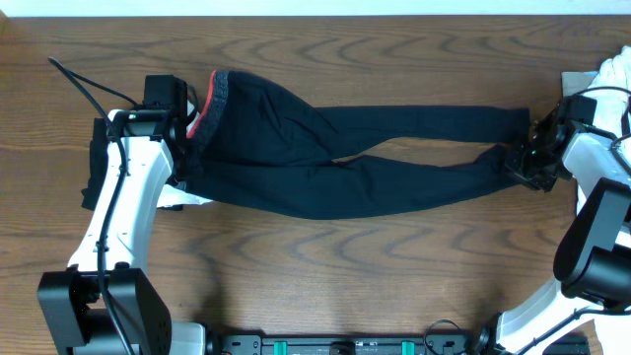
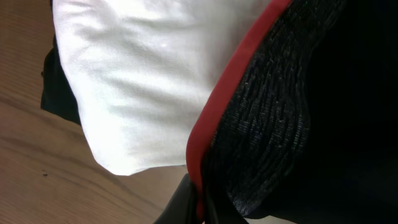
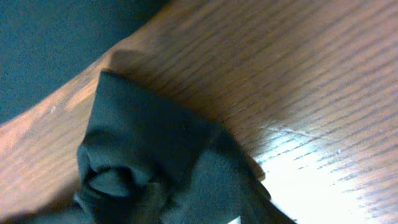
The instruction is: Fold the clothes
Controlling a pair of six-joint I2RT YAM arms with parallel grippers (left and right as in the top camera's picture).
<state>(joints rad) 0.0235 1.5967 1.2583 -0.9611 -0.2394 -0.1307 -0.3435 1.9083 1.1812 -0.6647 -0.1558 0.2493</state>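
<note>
Black trousers point(image 1: 345, 163) lie stretched across the wooden table point(image 1: 325, 286), with the waistband point(image 1: 215, 99) at the left and the leg ends point(image 1: 508, 148) at the right.

**Left.** The left gripper point(image 2: 200, 210) has its fingers pressed together on the red edge of the grey waistband. A white garment point(image 2: 137, 81) lies just beside and partly under the waistband, and a second dark cloth point(image 2: 53, 93) shows past its left edge.

**Middle.** The two legs run side by side and are fairly flat, with a few soft creases near the seat.

**Right.** The right gripper point(image 1: 525, 158) sits at the leg ends. The right wrist view shows the near leg's end bunched into a knot against the bare wood.

**Step in hand.** By judgement this is the set-up for the first fold, with one end pinned and the other being taken. The next move probably calls for letting go of the near leg's end. Both leg ends would then stay at the right, while the left side keeps the waistband from sliding.

**Hidden or unclear.**
- The right fingers do not show in the right wrist view, so it cannot be told whether they are apart or clamped on the fabric.
- The left arm and the trousers cover most of the white garment.
- Another white cloth point(image 1: 613, 74) at the far right is cut off by the frame edge.
</note>
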